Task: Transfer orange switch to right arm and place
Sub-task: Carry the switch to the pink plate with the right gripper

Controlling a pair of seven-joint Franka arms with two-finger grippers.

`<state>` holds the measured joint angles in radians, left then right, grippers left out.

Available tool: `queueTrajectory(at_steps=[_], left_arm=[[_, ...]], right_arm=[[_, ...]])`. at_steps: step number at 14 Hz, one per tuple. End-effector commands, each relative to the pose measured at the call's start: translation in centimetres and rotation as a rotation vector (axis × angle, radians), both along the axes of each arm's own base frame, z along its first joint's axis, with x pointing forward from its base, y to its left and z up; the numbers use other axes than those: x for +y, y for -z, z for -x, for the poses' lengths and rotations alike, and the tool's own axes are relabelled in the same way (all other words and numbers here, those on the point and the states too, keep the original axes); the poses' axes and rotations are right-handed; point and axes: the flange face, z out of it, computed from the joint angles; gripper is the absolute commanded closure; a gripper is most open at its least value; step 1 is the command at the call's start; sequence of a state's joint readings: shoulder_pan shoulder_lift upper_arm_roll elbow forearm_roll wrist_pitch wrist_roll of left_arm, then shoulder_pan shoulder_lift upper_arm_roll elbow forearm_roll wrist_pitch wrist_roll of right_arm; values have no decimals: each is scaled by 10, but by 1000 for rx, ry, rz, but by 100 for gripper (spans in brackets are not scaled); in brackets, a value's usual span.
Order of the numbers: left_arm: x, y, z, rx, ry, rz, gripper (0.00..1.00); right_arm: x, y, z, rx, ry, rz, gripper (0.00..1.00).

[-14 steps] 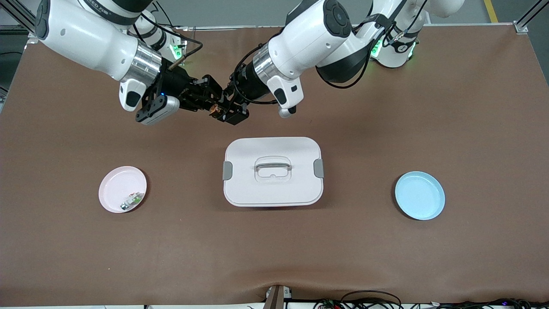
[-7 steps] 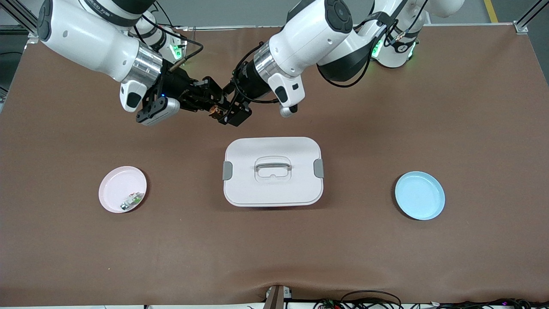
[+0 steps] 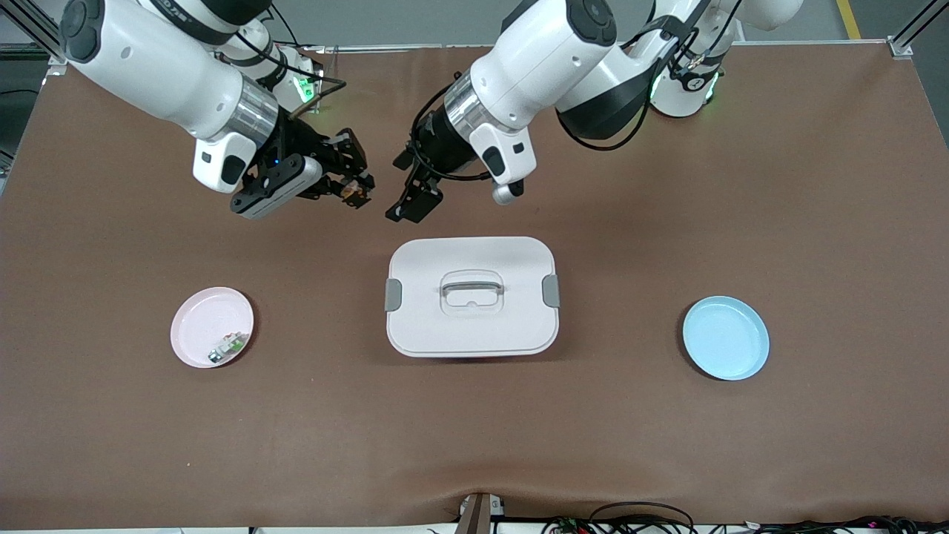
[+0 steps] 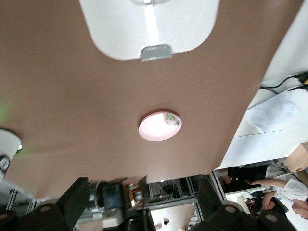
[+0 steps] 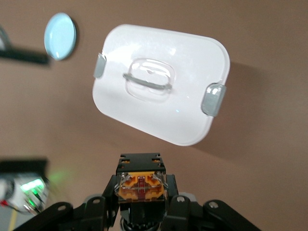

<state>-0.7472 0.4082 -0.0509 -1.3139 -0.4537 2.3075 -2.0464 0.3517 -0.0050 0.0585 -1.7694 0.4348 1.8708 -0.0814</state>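
Brown desk, white lidded box [image 3: 471, 297] at centre as landmark. Both grippers are hovering over the desk farther from the front camera than the box. Right gripper [image 3: 354, 191]: jaws clamping the orange switch [image 5: 142, 186], seated squarely between them. Left gripper [image 3: 412, 205]: jaws apart, holding nothing. Advice: carry level to the pink plate [image 3: 194, 326], lower gently, then release.

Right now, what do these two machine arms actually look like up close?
Both are glossy white arms with black joints. Each wrist has a silver metal ring, then a black gripper with two jaws: the right gripper and the left gripper. A pale camera housing is clipped at the right wrist. Loose black cables loop along the wrists, and green lights glow near the bases.
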Motion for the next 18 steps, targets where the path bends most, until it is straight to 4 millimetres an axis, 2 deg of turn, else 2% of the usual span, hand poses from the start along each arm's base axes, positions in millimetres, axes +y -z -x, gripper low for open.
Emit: queueTrajectory(at_steps=[1, 3, 5, 7, 9, 11, 15, 18], left_arm=[[41, -28, -17, -61, -45, -68, 0], [91, -46, -41, -72, -85, -121, 0], [120, -61, -42, -129, -83, -268, 0], [162, -66, -60, -133, -128, -351, 0], [212, -78, -74, -149, -104, -405, 0], [256, -81, -83, -140, -47, -463, 0], [332, -75, -103, -125, 46, -531, 0], [405, -79, -107, -123, 151, -540, 0]], right_arm=[[-40, 1, -7, -52, -187, 111, 100], [-69, 10, -14, -90, -390, 178, 100], [-100, 23, -26, -133, -580, 167, 100], [-135, 36, -37, -147, -693, 239, 100], [-160, 46, -49, -169, -809, 280, 100], [-189, 60, -64, -215, -923, 315, 100], [-252, 99, -93, -283, -1051, 312, 100], [-291, 139, -98, -304, -1095, 317, 100]])
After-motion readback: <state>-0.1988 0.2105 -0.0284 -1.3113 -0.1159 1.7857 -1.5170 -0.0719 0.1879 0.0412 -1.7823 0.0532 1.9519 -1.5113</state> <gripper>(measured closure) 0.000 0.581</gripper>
